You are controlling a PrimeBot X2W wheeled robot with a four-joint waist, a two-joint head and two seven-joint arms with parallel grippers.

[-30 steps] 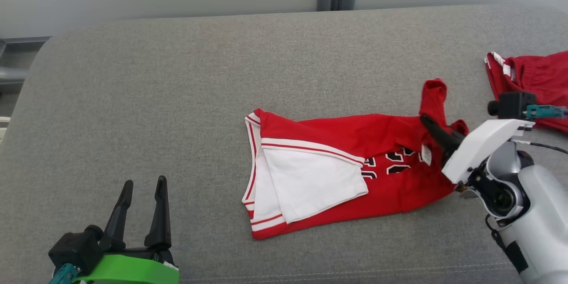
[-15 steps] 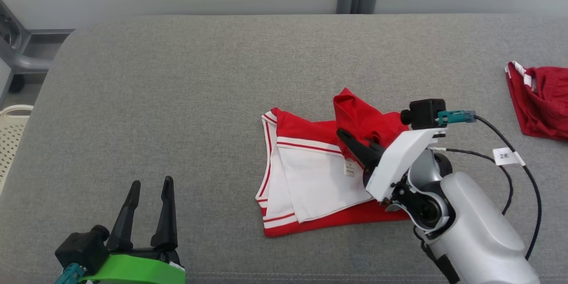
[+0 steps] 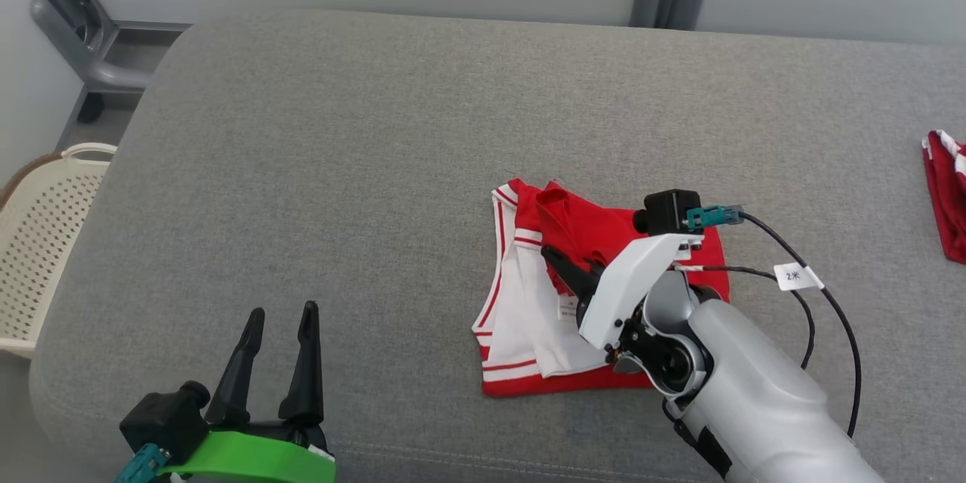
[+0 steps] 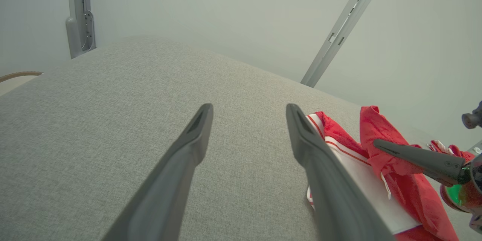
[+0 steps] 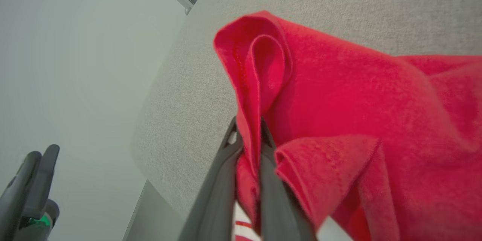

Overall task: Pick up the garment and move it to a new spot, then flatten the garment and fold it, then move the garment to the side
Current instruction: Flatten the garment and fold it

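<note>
On the grey fabric worktop (image 3: pixel 377 166), the right pincer (image 3: pixel 551 256) clamps the red garment's (image 3: pixel 596 230) fold; the left pincer (image 3: pixel 282 311) gapes empty.

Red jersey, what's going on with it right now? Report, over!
Right gripper shut on jersey, a red fold pinched above the white part. Left gripper open, apart from it. Other red garment far right, not in the way.

Head looks down on grey cushion (image 3: pixel 339 128), left wrist skims it, right wrist seemingly nearest, garment (image 3: pixel 596 230) shared
</note>
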